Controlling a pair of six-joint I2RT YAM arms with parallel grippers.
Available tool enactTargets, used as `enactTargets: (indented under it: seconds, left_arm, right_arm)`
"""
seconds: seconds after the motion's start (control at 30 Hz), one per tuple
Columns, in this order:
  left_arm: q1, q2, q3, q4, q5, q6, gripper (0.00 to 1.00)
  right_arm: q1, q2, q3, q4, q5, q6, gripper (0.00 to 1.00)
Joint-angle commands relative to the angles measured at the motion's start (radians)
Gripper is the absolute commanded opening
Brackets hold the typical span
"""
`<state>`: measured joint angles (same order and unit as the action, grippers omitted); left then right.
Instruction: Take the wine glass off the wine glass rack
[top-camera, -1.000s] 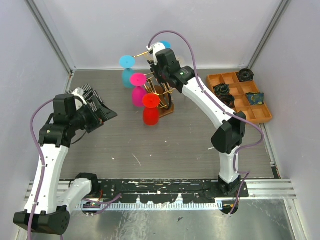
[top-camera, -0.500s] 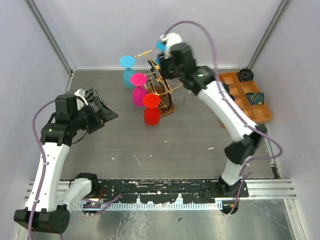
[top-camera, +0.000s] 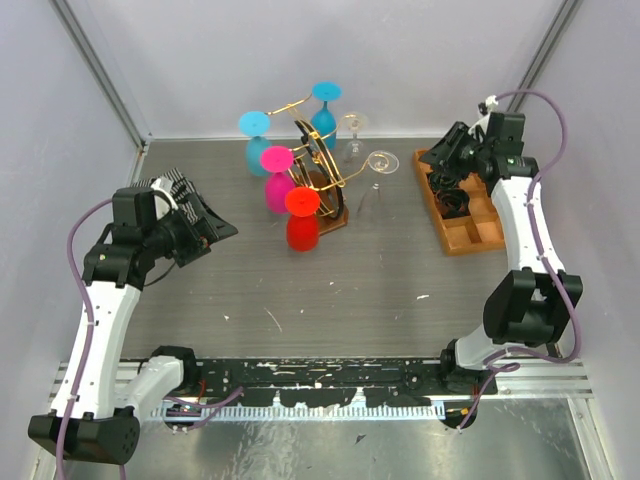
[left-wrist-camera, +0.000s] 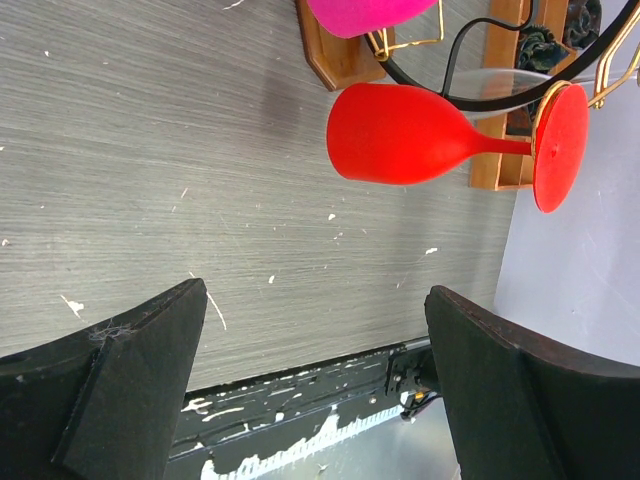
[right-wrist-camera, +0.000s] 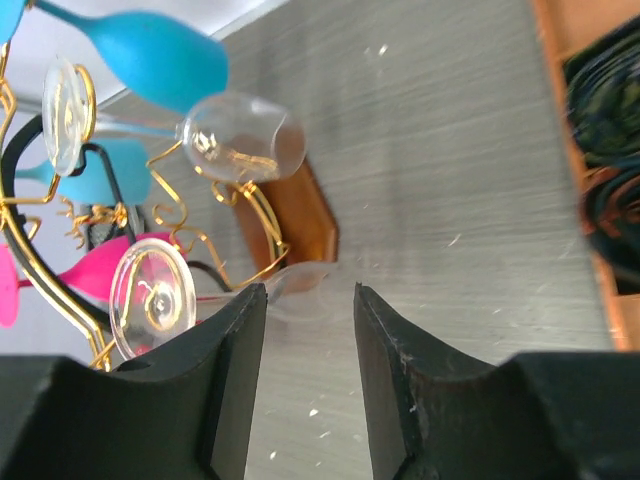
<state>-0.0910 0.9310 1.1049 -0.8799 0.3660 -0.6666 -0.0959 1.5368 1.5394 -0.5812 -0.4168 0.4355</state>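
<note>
an orange tray (top-camera: 472, 232) is lying off to the right of the right jaws, holding black coiled bundles (right-wrist-camera: 612, 65), on a grey table (top-camera: 350, 290).

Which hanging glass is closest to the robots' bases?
The red wine glass, at the front of the wine glass rack; the pink glass, blue glasses and clear glasses hang farther back.

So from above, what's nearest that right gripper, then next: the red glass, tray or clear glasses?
From the right gripper:
1. Tray, just beside it, far right.
2. Clear glasses, on the rack's right side.
3. Red glass, at the rack's front left.
</note>
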Motion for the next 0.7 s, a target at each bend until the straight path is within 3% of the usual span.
enactTargets:
  seconds: [0.0,0.27,0.67]
  left_arm:
    - [-0.003,-0.016,0.011,0.002,0.015,0.001,0.98]
    - [-0.003,-0.017,0.009,-0.005,0.011,0.006,0.98]
    - [-0.003,-0.005,-0.020,0.019,0.033,-0.013,0.98]
  right_arm:
    - [-0.023,-0.024,-0.064,0.213,-0.246,0.146,0.46]
    - [-0.024,-0.022,-0.156,0.385,-0.323,0.268,0.44]
    - [-0.004,-0.007,-0.176,0.414,-0.338,0.275,0.44]
